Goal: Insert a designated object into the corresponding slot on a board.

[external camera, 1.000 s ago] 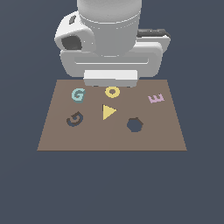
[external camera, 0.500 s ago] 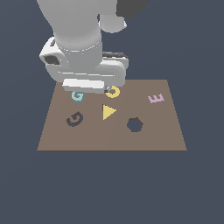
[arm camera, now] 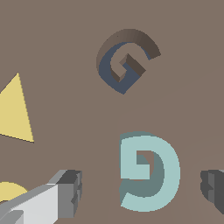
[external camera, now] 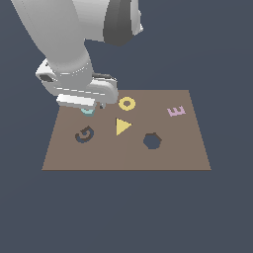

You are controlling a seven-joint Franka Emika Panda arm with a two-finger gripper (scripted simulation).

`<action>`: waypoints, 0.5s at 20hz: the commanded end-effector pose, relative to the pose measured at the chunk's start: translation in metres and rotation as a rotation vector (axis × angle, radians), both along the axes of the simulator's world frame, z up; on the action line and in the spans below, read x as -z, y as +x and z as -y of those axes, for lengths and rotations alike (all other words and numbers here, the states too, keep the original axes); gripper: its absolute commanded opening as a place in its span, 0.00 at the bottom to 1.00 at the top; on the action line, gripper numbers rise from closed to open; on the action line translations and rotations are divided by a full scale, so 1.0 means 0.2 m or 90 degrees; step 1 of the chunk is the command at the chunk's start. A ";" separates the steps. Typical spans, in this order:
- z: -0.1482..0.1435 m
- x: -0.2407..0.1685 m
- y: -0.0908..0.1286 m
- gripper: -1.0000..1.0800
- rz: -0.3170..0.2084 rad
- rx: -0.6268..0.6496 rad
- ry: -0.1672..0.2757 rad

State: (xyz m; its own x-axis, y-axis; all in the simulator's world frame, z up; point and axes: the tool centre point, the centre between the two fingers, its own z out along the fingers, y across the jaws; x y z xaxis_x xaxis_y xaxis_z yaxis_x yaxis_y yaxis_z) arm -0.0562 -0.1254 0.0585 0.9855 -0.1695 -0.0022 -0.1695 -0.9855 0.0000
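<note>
1. Teal G block (arm camera: 146, 173) flat on the brown board (external camera: 163, 158), lying between the two fingertips (arm camera: 70, 192) in the wrist view, one fingertip to each side and both apart from it.
2. Jaws (arm camera: 142, 189) wide open, holding nothing; no contact with the block visible.
3. In the exterior view, block (external camera: 88, 111) mostly hidden beneath the wrist, only a teal edge showing, near the board's far corner on the exterior view's left.
4. Dark G-shaped slot (external camera: 84, 134) empty, just nearer the camera than the block in the exterior view; also clear of the yellow triangle (external camera: 122, 126).
5. Appearance: thin, light teal, blocky letter with an inner hook; orientation rotated relative to the slot (arm camera: 124, 59), so a likely twist before insertion.
</note>
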 end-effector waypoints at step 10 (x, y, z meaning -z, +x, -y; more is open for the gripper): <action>0.04 0.08 -0.01 0.96 0.001 0.006 0.000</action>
State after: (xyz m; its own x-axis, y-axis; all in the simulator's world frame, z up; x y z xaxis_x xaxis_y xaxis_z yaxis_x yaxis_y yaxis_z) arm -0.0588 -0.1340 0.0462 0.9840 -0.1783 -0.0002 -0.1783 -0.9840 0.0007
